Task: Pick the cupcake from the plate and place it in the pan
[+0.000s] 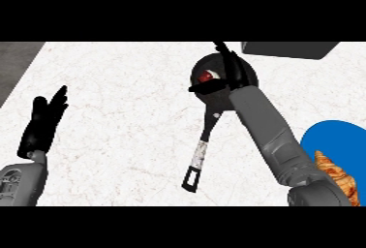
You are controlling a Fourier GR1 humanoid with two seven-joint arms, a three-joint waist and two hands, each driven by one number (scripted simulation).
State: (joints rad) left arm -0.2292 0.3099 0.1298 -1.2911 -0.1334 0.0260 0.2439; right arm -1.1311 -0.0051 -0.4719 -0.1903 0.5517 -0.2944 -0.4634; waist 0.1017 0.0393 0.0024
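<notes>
The dark pan (214,99) lies at the counter's far middle, its long handle (200,152) pointing toward me. A reddish cupcake (206,76) shows inside the pan. My right hand (232,72) hangs over the pan just right of the cupcake, with its fingers stretched past the far rim and the thumb (204,88) sticking out left below the cupcake. The fingers do not curl round the cupcake. The blue plate (332,138) sits at the right edge, partly hidden by my right forearm. My left hand (43,121) rests open at the left, fingers up.
A brown pastry (337,175) lies on the plate's near side. A dark grey block (289,49) stands at the back right, close to the pan. The counter's left edge (18,72) runs along the top left corner.
</notes>
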